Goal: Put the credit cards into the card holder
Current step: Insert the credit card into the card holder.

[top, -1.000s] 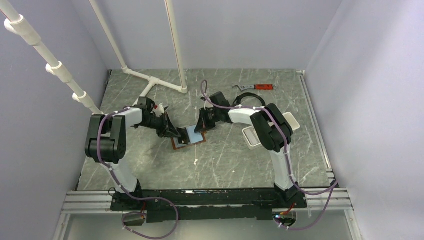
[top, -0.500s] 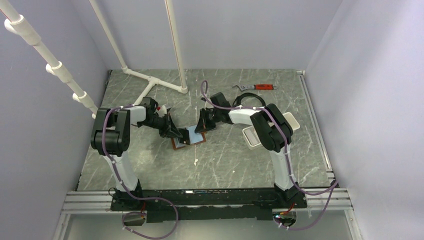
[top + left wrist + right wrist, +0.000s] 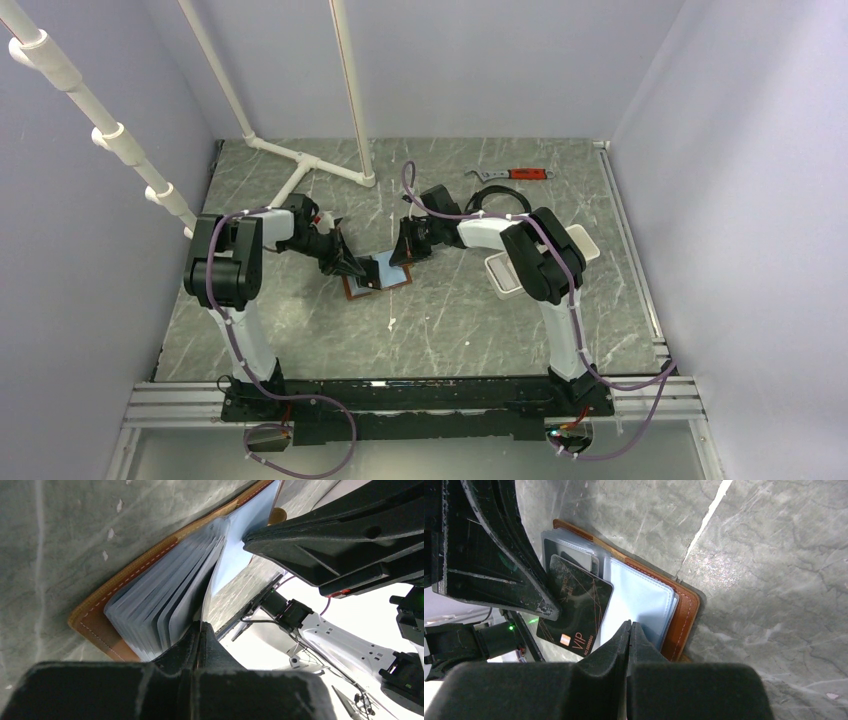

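Card holder [image 3: 686, 612] is risking sliding under the clenched right gripper [image 3: 629, 627], jamming the card [image 3: 579, 610] that the left gripper [image 3: 201, 627] is pinching.

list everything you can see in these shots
card holder: 1, brown with pale blue sleeves, open at table centre
credit card: 1 loose, black, lying over the sleeves
tray: 1, white, right of centre, partly behind the right arm
wrench: 1, silver with red handle, far edge
pipes: several, white, far left
table: 1, grey-green marbled
left pincer: 1, black, shut on the card's edge
right pincer: 1, black, shut, tip over the sleeves
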`<state>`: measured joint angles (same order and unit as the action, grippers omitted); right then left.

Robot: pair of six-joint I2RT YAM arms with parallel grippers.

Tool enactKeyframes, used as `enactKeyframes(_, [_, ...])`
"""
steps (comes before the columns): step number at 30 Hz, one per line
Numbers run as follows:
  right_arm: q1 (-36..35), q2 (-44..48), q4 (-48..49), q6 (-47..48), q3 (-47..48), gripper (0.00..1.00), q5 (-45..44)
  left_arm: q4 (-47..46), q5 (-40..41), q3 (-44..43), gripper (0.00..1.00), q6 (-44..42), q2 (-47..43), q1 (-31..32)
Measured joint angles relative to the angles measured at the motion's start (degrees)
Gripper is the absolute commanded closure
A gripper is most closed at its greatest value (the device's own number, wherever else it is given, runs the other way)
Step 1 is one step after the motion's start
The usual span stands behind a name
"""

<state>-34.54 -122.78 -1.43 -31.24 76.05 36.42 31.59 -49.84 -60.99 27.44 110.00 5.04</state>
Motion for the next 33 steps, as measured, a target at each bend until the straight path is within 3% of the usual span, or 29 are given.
enactKeyframes(33, [0.0,0.0,1.6,0.0,-0.9,1.00,0.1,7.0,9.2,-3.8,1.00,8.2,-2.5,3.4])
